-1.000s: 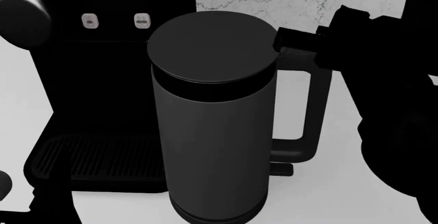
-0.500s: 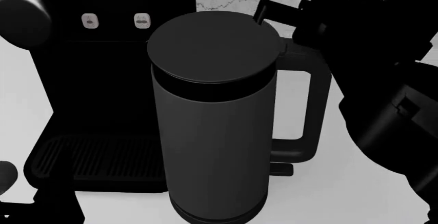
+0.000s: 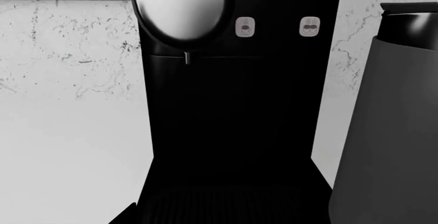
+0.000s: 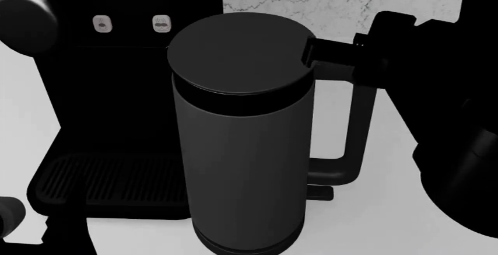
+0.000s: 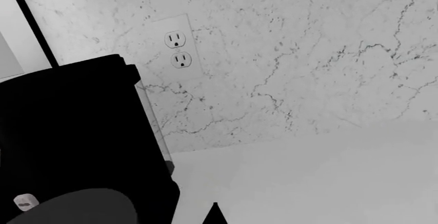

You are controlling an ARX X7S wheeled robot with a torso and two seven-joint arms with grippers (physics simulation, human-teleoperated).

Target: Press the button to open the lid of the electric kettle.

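— Right gripper sits over the handle's upper end, where the button hides beneath it. Whether its jaws are parted or closed, I cannot tell.

— Which step?

— Pressing, I judge. The lid lies flat on the electric kettle, just before the coffee machine. Next: push straight down.

— Contents?

— Unseen.

The right arm rises as a bulky black mass along the right side of the head view, its right gripper stretched out level toward the middle. Whether its jaws are parted cannot be told. The left gripper is partly in sight at the lower left corner.
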